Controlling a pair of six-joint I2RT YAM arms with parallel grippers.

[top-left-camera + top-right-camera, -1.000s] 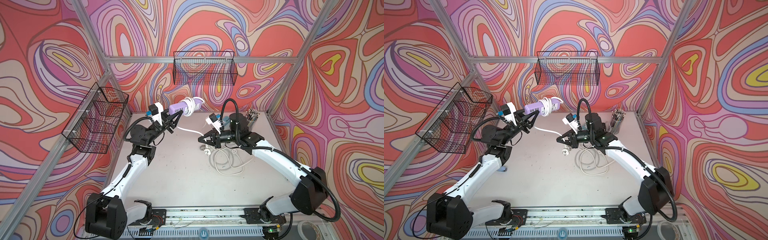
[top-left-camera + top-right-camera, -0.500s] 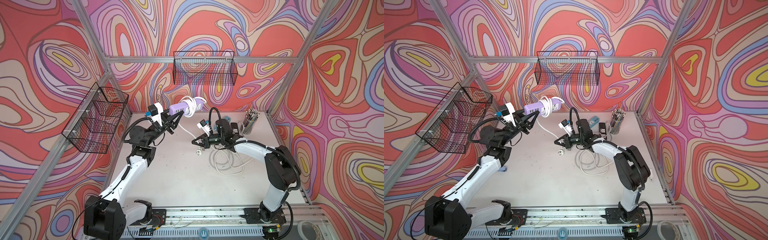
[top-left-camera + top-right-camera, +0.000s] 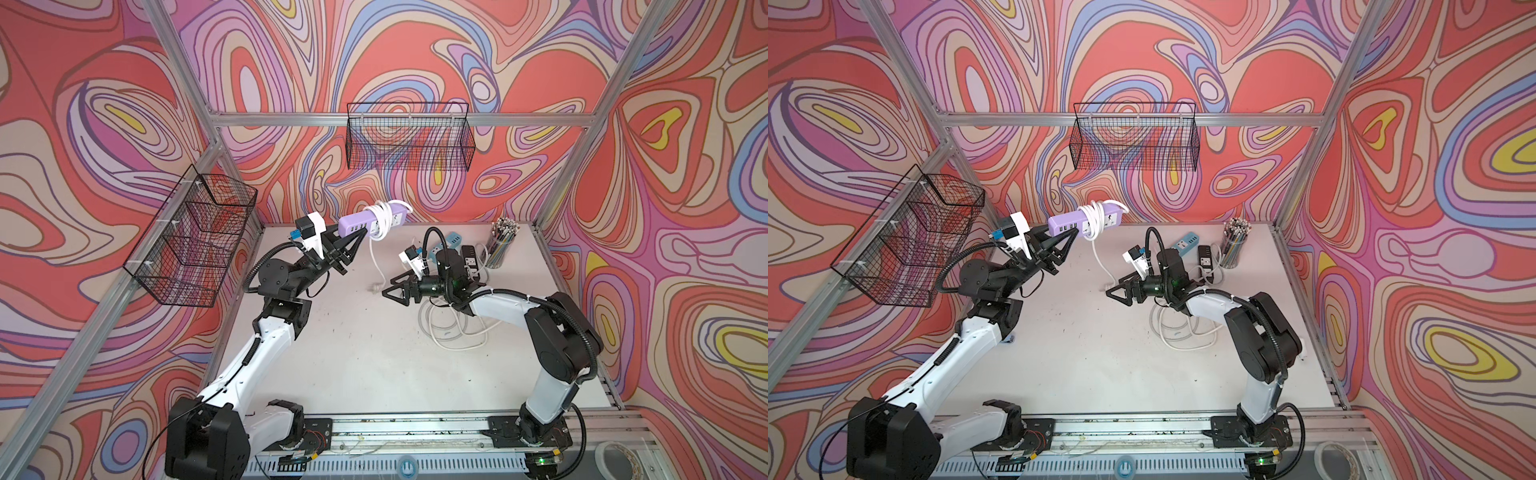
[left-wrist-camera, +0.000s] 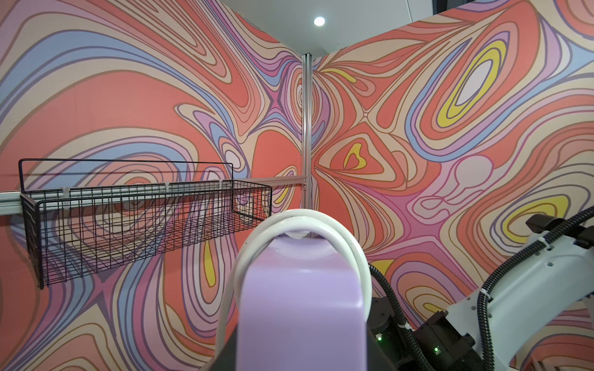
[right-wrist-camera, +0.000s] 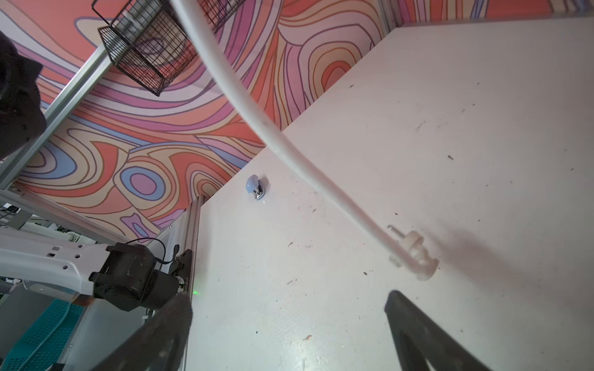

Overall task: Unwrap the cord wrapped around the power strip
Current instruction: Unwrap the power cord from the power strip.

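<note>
Cord (image 3: 380, 220) is seen in both top views wound in a few white turns around the middle of the purple power strip (image 3: 370, 217), which is held aloft over the far left of the table (image 3: 353, 353). The strip's near end is clamped in the left gripper (image 3: 351, 237), whose jaws are closed on it. A free tail of cord is let down to the plug (image 3: 376, 286), which is blurred just above the table. The right gripper (image 3: 390, 294) is found just right of the plug, jaws spread wide and empty.

From the left wrist, the strip (image 4: 299, 305) is viewed end-on, and the turns (image 4: 302, 218) are shown lying loosely over its smooth rounded casing.

From the right wrist, the tail (image 5: 289, 144) is seen slanting down to the plug (image 5: 414, 253), beyond the parted fingertips and untouched by them.

The casing is judged rigid, light and rather slippery, so a firm hold at its end is wanted. The cord is judged pliant yet springy, likely to keep its curl, and the plug may swing. A hold is best taken on the cord just above the plug, from where the turns can be led off the strip's free far end
</note>
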